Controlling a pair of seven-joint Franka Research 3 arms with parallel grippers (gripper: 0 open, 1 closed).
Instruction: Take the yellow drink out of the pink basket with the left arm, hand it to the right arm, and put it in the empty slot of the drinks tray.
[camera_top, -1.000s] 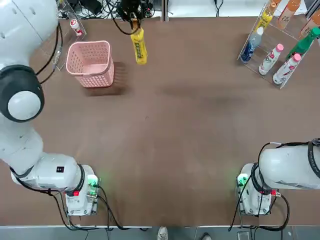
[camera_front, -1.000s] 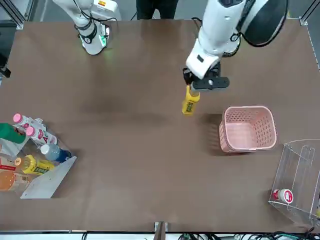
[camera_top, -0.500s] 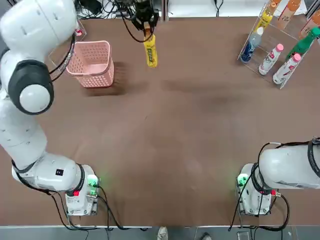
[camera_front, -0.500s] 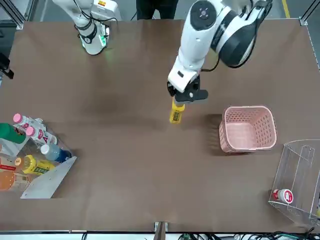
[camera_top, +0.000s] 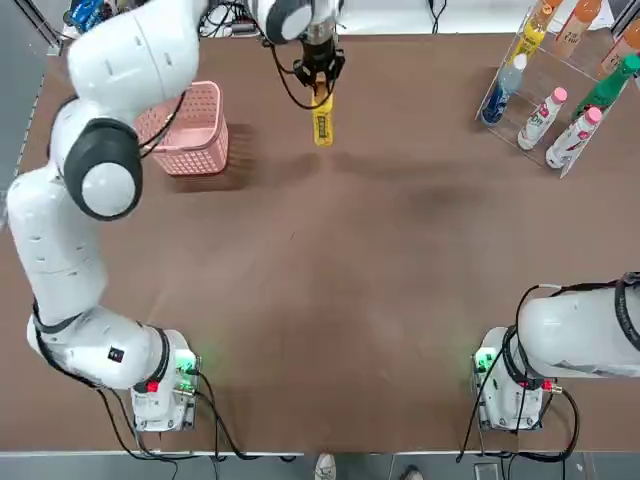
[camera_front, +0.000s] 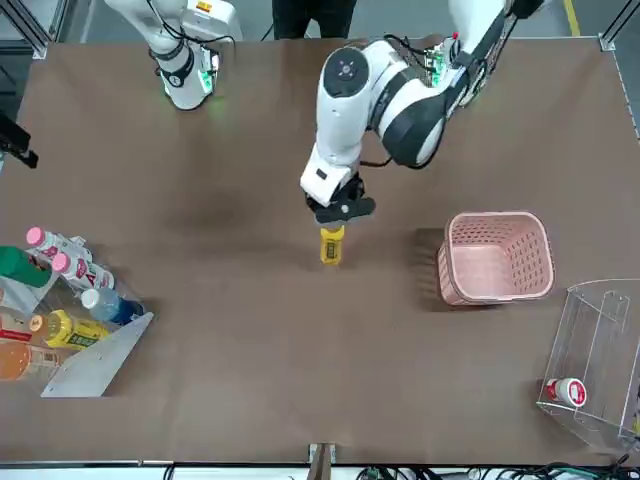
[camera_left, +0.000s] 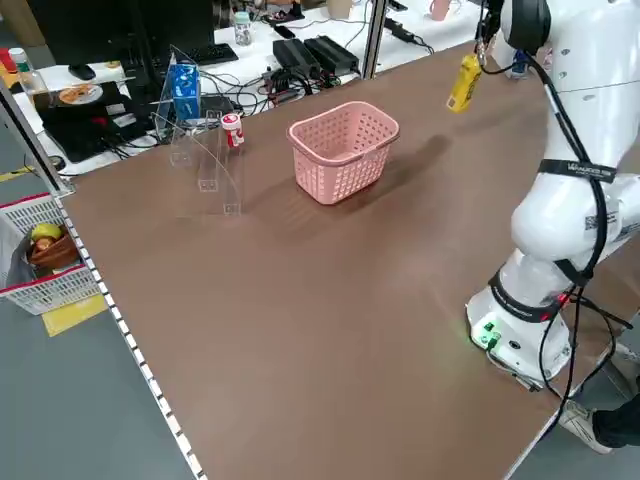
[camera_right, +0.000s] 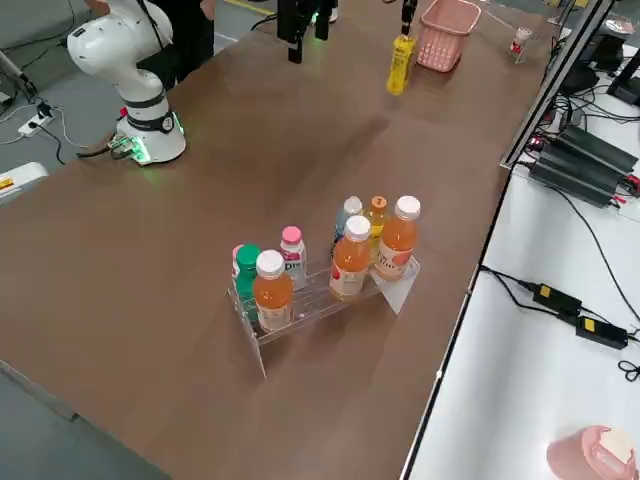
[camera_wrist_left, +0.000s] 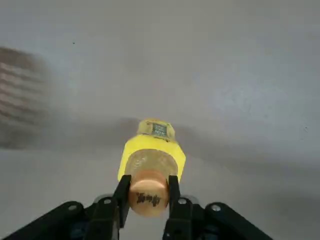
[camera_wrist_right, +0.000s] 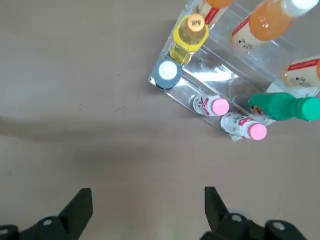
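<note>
Now the left gripper pinches the yellow drink by its orange cap, visible in the left wrist view; bottle's aloft, robot's right of the pink basket! Right gripper gapes, empty, bare tabletop stretching between the arms.

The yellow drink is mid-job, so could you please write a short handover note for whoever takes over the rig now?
Left hand: shut on the orange cap of the slim yellow plastic bottle, held above the brown table on the tray side of the pale-pink perforated plastic basket.
Right hand: open and holding nothing, on the side of the clear plastic drinks tray.
Done: bottle out of the basket.
Left: hand it to the right hand, then set it in the tray's empty slot.
</note>
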